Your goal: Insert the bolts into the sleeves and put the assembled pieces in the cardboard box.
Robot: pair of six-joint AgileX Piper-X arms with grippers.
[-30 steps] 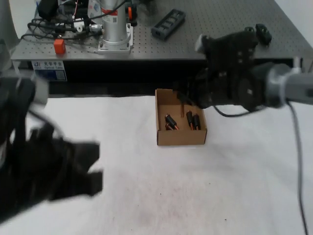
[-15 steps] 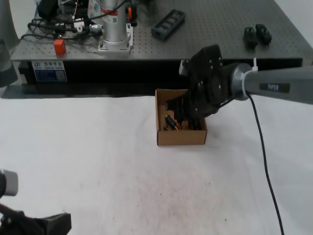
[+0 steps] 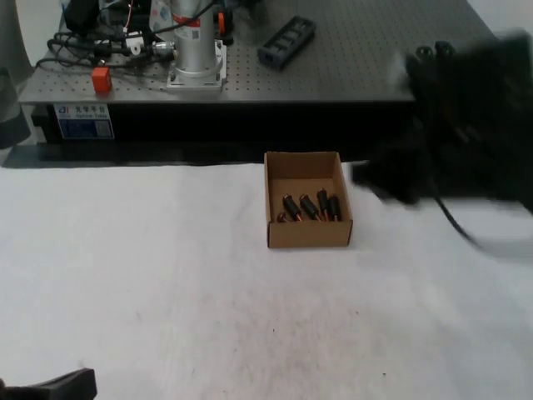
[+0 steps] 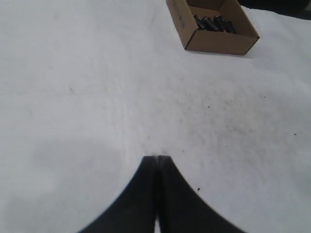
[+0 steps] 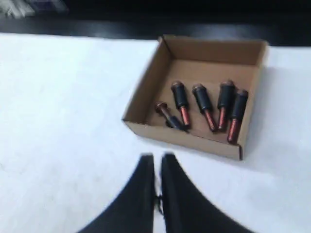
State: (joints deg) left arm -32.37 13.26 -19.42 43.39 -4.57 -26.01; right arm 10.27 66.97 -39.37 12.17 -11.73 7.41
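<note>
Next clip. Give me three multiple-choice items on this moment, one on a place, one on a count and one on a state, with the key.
1. Where does the open brown cardboard box stand?
A) on the white cloth
B) on a red tray
C) held up in a hand

2. How many black-sleeved copper bolts lie in it?
A) three
B) five
C) eight

3. The right hand is:
A) shut and empty
B) wide open
C) shut on a bolt

Key:
1 A, cloth shows all around the box's base.
2 B, the right wrist view shows five pieces.
3 A, its own wrist view shows it closed with nothing in it.
</note>
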